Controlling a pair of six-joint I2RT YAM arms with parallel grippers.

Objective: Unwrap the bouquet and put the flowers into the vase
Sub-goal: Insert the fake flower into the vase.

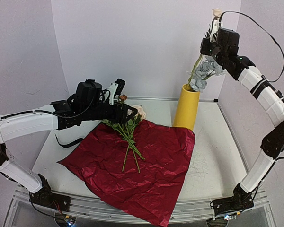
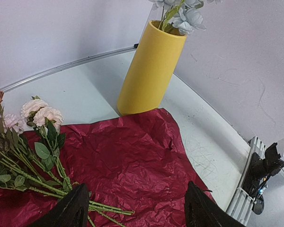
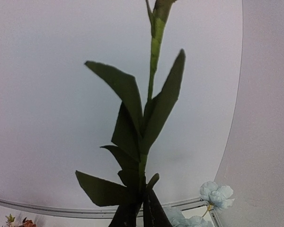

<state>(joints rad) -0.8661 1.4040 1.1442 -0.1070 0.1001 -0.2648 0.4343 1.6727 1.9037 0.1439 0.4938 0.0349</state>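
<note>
The bouquet lies undone: its dark red wrapping sheet [image 1: 142, 161] is spread flat, and loose flowers [image 1: 128, 130] with pink and white blooms [image 2: 40, 113] rest on its far left part. My left gripper [image 1: 130, 113] hovers open over the sheet [image 2: 132, 161], its left finger beside the stem ends [image 2: 102, 205]. The yellow vase [image 1: 186, 108] stands upright just past the sheet's far corner, with pale blue flowers [image 1: 206, 71] in it. High above it, my right gripper [image 1: 213, 29] is shut on a green leafy stem [image 3: 151, 94] with a peach bud [image 1: 217, 12]. The stem's lower end reaches down to the vase mouth.
A black cable hangs from my left arm left of the sheet. White walls close in behind and on both sides, the right one close to the vase [image 2: 149, 71]. A metal rail [image 1: 132, 208] runs along the near edge.
</note>
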